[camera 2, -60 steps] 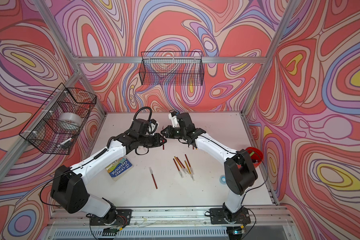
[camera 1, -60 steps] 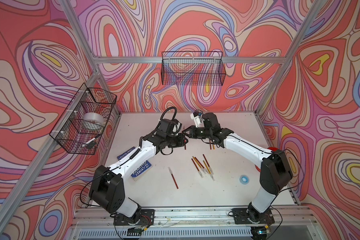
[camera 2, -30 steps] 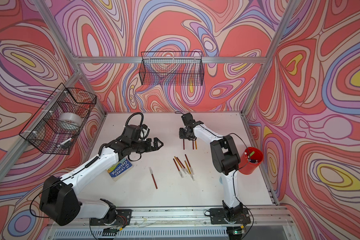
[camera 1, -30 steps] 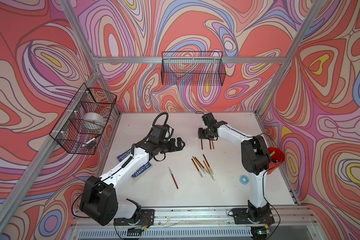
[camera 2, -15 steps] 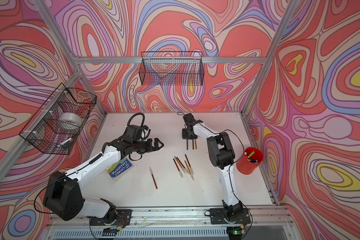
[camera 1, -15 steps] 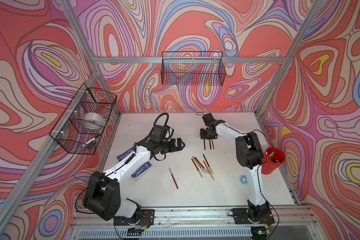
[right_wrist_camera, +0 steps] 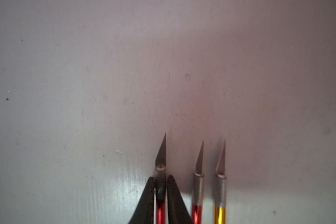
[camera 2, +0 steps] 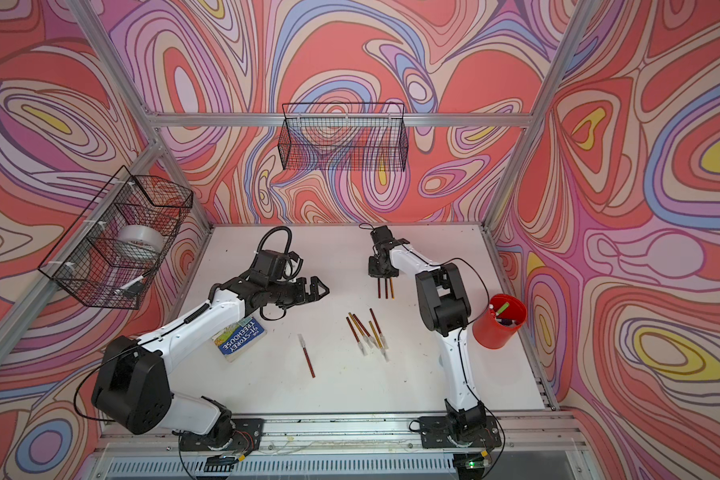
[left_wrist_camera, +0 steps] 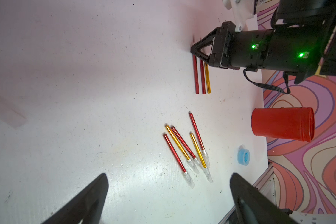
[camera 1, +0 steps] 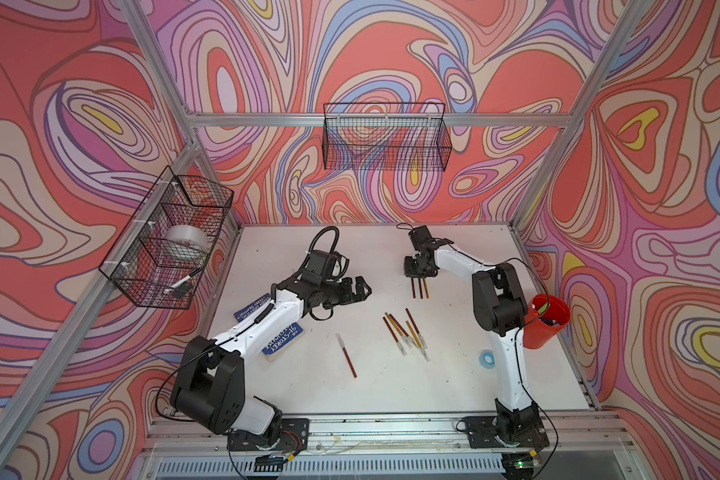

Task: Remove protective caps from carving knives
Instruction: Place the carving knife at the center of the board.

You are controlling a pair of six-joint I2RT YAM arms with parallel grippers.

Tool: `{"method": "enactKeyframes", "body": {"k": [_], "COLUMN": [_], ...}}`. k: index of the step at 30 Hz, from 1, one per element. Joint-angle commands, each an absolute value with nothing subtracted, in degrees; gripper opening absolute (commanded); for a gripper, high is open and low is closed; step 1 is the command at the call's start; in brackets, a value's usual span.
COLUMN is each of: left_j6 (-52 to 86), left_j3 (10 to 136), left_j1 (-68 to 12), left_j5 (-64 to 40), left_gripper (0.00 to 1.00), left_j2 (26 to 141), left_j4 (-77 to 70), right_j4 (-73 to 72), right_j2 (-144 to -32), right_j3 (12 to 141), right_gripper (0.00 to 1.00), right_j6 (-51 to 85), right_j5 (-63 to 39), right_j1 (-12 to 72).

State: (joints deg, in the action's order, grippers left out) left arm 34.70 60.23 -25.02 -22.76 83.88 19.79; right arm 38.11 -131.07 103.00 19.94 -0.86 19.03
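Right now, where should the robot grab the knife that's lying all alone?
Take the lone knife by the middle of its red handle, coming straight down from above, jaws across the thin shaft. It lies flat on the table with bare space on both sides, and that probably leaves its whitish cap free to pull.

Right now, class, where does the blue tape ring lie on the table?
In a top view the blue tape ring lies flat on the white table, on the robot's right side, between the capped carving knives and the red cup.
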Motion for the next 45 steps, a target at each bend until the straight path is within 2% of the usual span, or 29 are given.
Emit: {"method": "enactKeyframes", "body": {"k": [1, 19, 25, 30, 32, 40, 45], "left_j6": [35.1, 35.3, 34.8, 34.5, 34.5, 40.6, 43.9], "left_j3": [60.5, 60.9, 61.4, 61.7, 61.5, 55.4, 49.7], "left_j1": [-24.6, -24.5, -24.4, -24.3, -24.2, -19.4, -14.1], "left_j5": [-23.2, -23.3, -22.3, -21.0, -20.1, -13.6, -12.3], "left_gripper": [1.00, 1.00, 1.00, 1.00, 1.00, 1.00, 1.00], "left_j2": [84.1, 83.5, 82.2, 80.5, 79.8, 74.3, 69.9], "left_j4": [18.9, 19.1, 20.2, 21.4, 22.7, 27.1, 27.1], "right_j4": [38.0, 38.5, 38.6, 35.3, 33.2, 31.7, 32.2], "right_j2": [-133.0, -129.7, -123.2, -115.9, -112.7, -105.5, -104.1], "right_j3": [102.4, 101.7, 99.5, 93.2, 89.8, 81.6, 79.1], "right_gripper": [0.20, 0.27, 0.29, 0.29, 0.26, 0.25, 0.34], "right_j6": [19.9, 20.3, 20.4, 21.5, 22.1, 21.2, 21.6], "right_j5": [-0.7, -1.5, -1.6, -6.4, -9.2, -8.7, -7.7], "right_j1": [18.4, 18.4, 18.4, 18.4, 18.9, 29.6, 37.8]}}
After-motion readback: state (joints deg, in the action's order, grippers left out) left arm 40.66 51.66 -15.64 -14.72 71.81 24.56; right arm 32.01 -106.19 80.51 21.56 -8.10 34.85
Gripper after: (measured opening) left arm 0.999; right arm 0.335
